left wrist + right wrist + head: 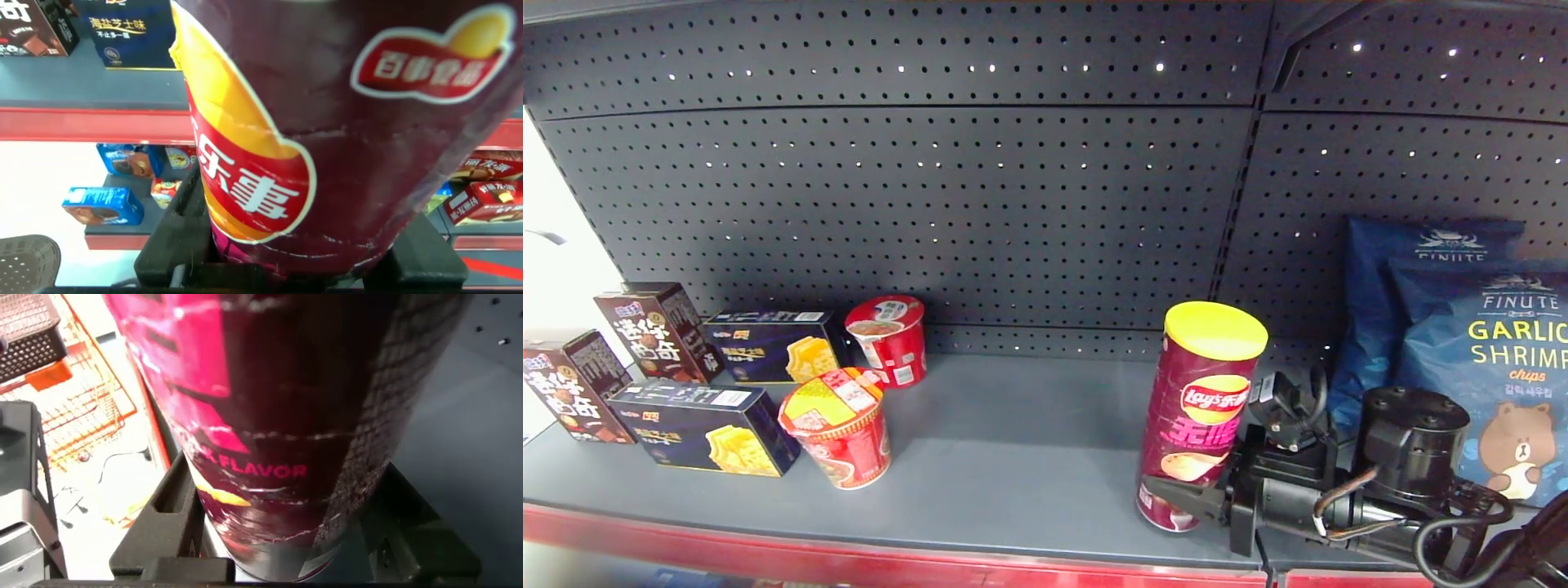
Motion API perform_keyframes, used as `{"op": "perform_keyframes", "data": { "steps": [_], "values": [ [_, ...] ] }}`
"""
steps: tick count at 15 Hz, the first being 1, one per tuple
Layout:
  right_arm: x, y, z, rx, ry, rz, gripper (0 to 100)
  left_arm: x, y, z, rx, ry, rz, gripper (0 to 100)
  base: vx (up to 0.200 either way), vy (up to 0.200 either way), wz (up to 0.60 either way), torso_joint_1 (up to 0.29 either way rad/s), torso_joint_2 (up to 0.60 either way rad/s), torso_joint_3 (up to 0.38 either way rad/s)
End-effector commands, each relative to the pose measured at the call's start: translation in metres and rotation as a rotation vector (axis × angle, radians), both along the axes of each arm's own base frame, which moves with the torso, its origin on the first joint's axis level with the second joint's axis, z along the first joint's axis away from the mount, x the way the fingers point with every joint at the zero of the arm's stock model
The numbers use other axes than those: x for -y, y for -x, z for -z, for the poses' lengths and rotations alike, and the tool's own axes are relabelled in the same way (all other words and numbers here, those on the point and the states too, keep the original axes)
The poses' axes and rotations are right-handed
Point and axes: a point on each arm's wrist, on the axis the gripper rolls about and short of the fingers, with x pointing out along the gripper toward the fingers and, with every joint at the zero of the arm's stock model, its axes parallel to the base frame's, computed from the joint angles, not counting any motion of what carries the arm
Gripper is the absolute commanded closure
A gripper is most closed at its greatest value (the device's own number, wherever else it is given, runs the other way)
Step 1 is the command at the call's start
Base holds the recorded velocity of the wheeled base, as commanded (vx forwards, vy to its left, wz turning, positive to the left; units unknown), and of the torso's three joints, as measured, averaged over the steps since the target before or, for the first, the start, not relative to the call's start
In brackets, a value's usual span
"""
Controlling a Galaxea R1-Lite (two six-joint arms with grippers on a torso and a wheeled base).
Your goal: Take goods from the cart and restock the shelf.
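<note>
Chip can (pixel 1205 408) is clamped between right fingers (pixel 1184 498) on shelf (pixel 1013 457) — second can (pixel 327 122) is gripped between left fingers (pixel 176 245).

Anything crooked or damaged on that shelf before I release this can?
The front cup noodle stands flat beside the dark blue snack box. The chips can in the right gripper stands upright; nothing looks spilled.

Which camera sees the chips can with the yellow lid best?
The head view: the whole chips can, upright at the shelf, lid and all. The right wrist view shows just its side, close up, in the right tool. The left wrist view shows a second can.
</note>
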Motion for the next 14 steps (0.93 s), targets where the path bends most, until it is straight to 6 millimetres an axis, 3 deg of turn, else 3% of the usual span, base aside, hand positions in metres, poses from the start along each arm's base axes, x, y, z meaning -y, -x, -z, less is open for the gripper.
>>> {"op": "perform_keyframes", "data": {
  "steps": [1, 12, 13, 14],
  "values": [
    [-0.007, -0.003, 0.007, -0.012, 0.009, -0.014, 100, 0.000, 0.001, 0.000, 0.005, 0.001, -0.001, 100, 0.000, 0.000, 0.00, 0.000, 0.00, 0.000],
    [-0.018, -0.017, 0.025, -0.019, 0.019, -0.018, 100, 0.000, 0.002, 0.001, 0.010, 0.023, -0.001, 100, 0.000, 0.000, 0.00, 0.000, 0.00, 0.000],
    [-0.018, -0.016, 0.024, -0.016, 0.017, -0.020, 0, 0.000, 0.002, 0.001, 0.016, 0.023, -0.001, 100, 0.000, 0.000, 0.00, 0.000, 0.00, 0.000],
    [-0.017, -0.015, 0.022, -0.012, 0.014, -0.020, 0, 0.000, 0.003, 0.002, 0.017, 0.026, -0.003, 100, 0.000, 0.000, 0.00, 0.000, 0.00, 0.000]
  ]
}}
